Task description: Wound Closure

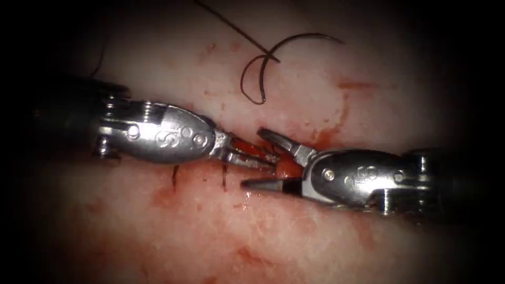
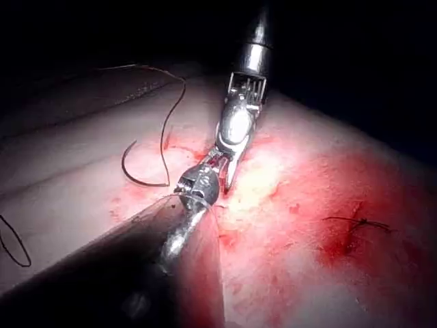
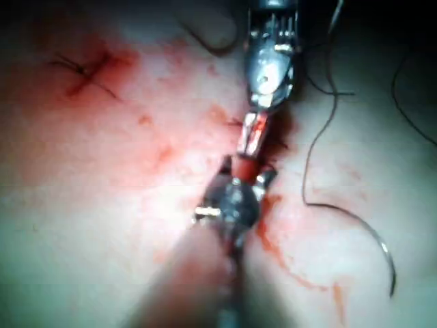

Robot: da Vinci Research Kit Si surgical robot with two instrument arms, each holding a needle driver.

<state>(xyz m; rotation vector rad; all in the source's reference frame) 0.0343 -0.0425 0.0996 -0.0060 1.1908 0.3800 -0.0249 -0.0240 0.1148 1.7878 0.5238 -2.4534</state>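
Tissue carries red fluid around the cut. Left tool grips tissue at the cut's edge; right tool gapes, empty. Needle lies free at twelve o'clock — thread attached.

I see pale pink tissue blotched with red fluid, a dark curved needle, dark brown thread, my shiny silver left tool and right tool with dark shafts

Tissue, needle apparently loose on it, thread attached
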